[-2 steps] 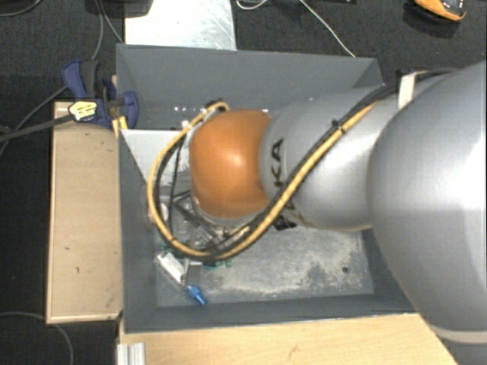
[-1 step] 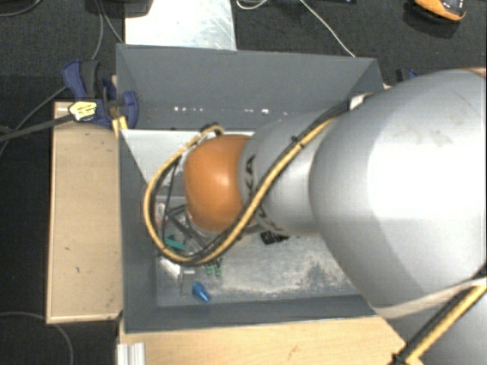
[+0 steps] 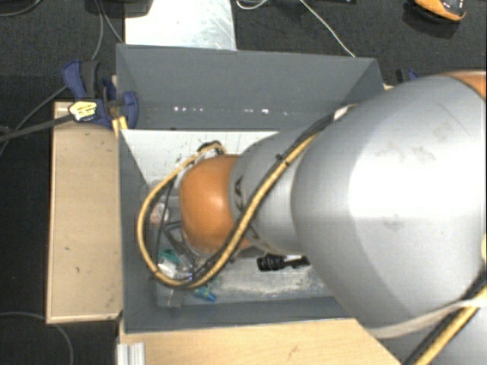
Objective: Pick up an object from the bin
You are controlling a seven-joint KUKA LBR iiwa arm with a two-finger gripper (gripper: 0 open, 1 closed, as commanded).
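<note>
Camera view has the arm [image 3: 380,204] deep in the bin's [image 3: 243,90] front left corner. The gripper [image 3: 181,258] sits under the orange cover [image 3: 204,207], and whether it is released or clenched cannot be told. A teal thing [image 3: 168,266] lies beside it. A blue scrap [image 3: 205,296] and a black piece [image 3: 280,262] lie near the front wall.

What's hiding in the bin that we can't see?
- Camera view: the arm and its orange cover hide most of the bin floor.
- Black thing: partly under the arm, kind unclear.
- Blue bit by the near wall: too small to name.
</note>
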